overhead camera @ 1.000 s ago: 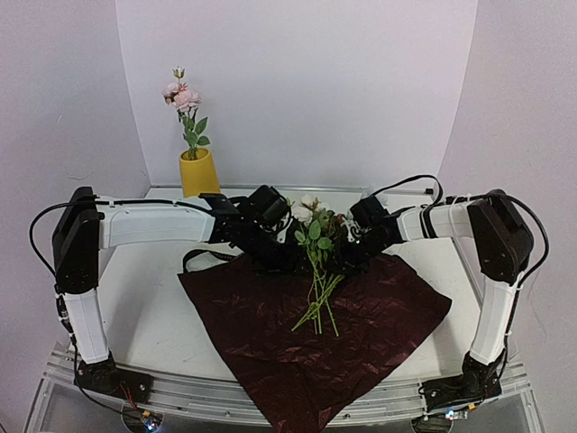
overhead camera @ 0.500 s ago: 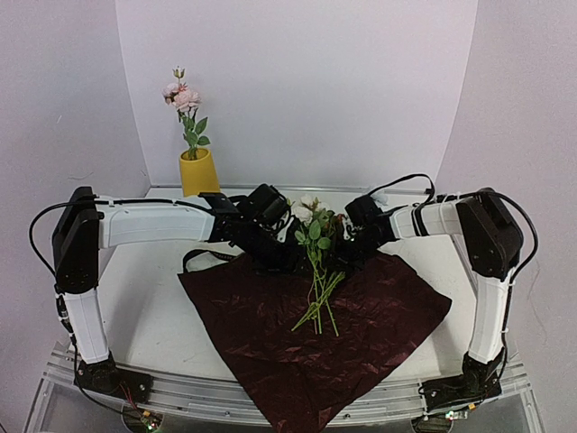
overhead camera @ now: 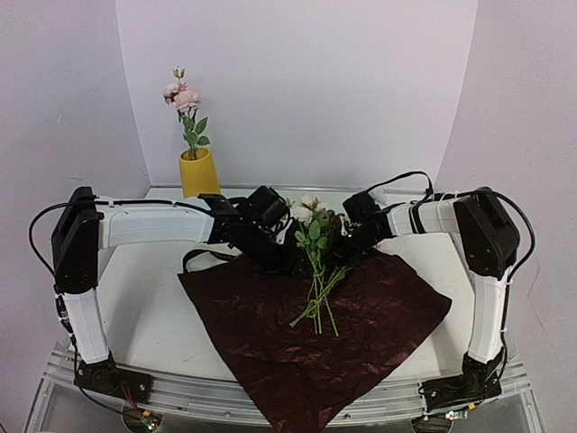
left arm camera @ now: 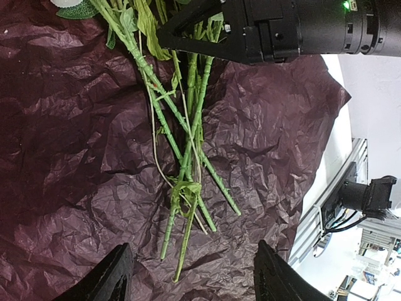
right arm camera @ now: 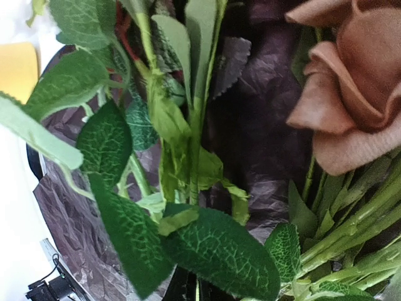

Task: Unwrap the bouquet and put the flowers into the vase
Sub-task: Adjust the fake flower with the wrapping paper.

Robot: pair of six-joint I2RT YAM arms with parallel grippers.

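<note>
Right tool (overhead camera: 345,251) up first: clenched tight, thin green stems of the flowers (overhead camera: 315,236) pinched between its fingers, right at the far edge of the dark red paper (overhead camera: 361,334). Black wedge of that tool plain in the left wrist view, stems running up under it and fanning out below across the crinkled sheet.

Left tool (left arm camera: 193,248) now: released, fingers (left arm camera: 113,279) spread wide, nothing between them. Hovering over the paper near its far edge, just left of the bunch. Not touching a single stem, as far as can be told.

Flowers themselves: loose and unwrapped, lying on the paper. Heads and leaves bunched at the paper's far edge between the two tools, cut ends crossing and splaying toward the paper's middle. Cream blooms on top, and a rust rose (right arm camera: 351,94) in the upper right corner of the right wrist view, veined leaves crowding round it above the sheet.

Vase (overhead camera: 198,171): yellow, upright on the counter (overhead camera: 135,307), beyond the paper's far left corner and well apart from it. One pink sprig (overhead camera: 183,95) standing in its mouth.
</note>
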